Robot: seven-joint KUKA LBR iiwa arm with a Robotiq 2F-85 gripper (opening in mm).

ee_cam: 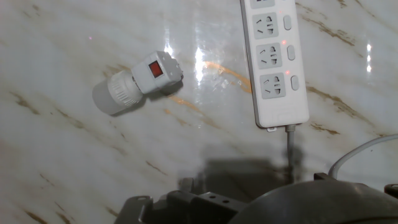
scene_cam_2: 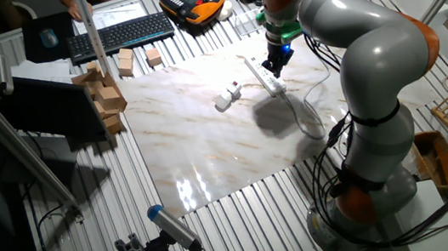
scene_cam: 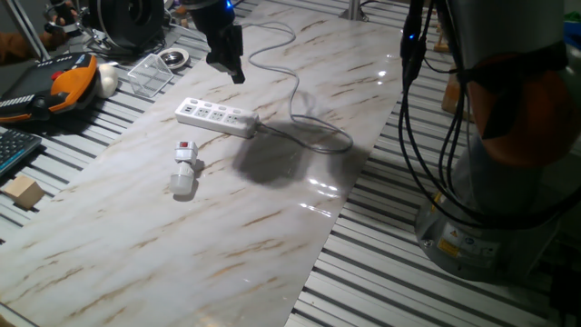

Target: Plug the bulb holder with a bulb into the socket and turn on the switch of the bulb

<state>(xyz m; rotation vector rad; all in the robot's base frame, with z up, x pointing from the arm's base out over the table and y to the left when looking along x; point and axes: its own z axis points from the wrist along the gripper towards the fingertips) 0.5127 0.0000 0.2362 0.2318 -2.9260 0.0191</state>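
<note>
On the left of the hand view lies the small white plastic bulb holder point(ee_cam: 157, 73) with its red button facing up. The little frosted white bulb point(ee_cam: 114, 95) is fixed to its lower left end. The two lie on their side on the pale marble bench point(ee_cam: 74, 162), tilted, with the bulb end pointing down and left. The plug pins cannot be seen (they may be on the far end or underneath).

To the right of it, a little apart, is the long white power strip socket point(ee_cam: 273, 59). It shows three outlets in this view, each with a small button beside it, and a white cable point(ee_cam: 289, 155) runs out of its near end.

In one fixed view the black claw point(scene_cam: 227, 53) hangs in the air above the far side of the strip and holds nothing. It is dark and blurry, so I cannot tell how wide its fingers stand.

The step now looks like going to pick up the holder. To do it well, the claw should move left from over the strip until it is right above the square white body. It should turn so its fingers line up across the two flat sides. The body is the best place to grab, not the round bulb, which could slip or crack. The red button should stay free so it can be pressed later.
</note>
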